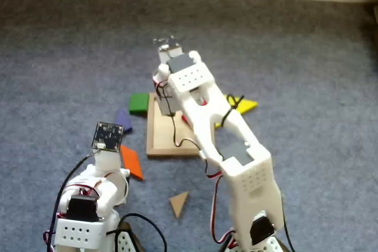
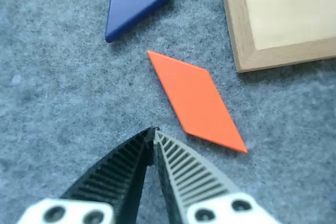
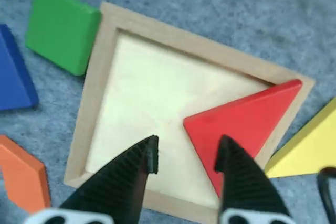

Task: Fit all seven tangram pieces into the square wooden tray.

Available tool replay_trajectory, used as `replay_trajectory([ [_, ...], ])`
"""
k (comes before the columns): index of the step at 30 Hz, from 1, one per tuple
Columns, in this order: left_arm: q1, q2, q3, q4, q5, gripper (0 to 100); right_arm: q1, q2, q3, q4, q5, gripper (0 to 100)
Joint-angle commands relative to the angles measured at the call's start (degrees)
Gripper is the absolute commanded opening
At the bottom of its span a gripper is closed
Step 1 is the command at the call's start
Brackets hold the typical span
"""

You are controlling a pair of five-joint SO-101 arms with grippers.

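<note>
Left gripper [image 2: 152, 136], fingers pressed together on nothing, hovers just beside the orange parallelogram [image 2: 197, 100]. Right gripper [image 3: 184, 156], fingers spread, hangs over the wooden tray [image 3: 97, 98], where only the red triangle [image 3: 241, 121] lies, not seated but resting partly on the rim. Around the tray wait the green square [image 1: 139, 103] at 10 o'clock, blue triangle [image 1: 122, 120] at 9, yellow piece [image 1: 243, 107] at 3 and tan triangle [image 1: 179, 203] at 6. Most of the fitting is left, and the right arm [image 1: 207, 110] crowds the tray.
</note>
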Motion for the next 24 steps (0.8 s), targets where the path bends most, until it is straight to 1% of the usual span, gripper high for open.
replay_trajectory([
  [1,0.9,-2.9,1.1,0.2,-0.4,0,1.5,-1.4,-3.6,-1.9,2.5,2.5],
  [6,0.9,-2.9,1.1,0.2,-0.4,0,5.1,-0.8,-2.4,-3.7,2.5,2.5],
  [13,0.9,-2.9,1.1,0.2,-0.4,0,5.8,7.0,-1.8,-6.1,2.4,2.5],
  [21,0.9,-2.9,1.1,0.2,-0.4,0,6.1,8.4,-1.7,2.5,2.5,2.0],
  [24,0.9,-2.9,1.1,0.2,-0.4,0,5.9,8.3,-1.5,3.2,2.5,1.9],
])
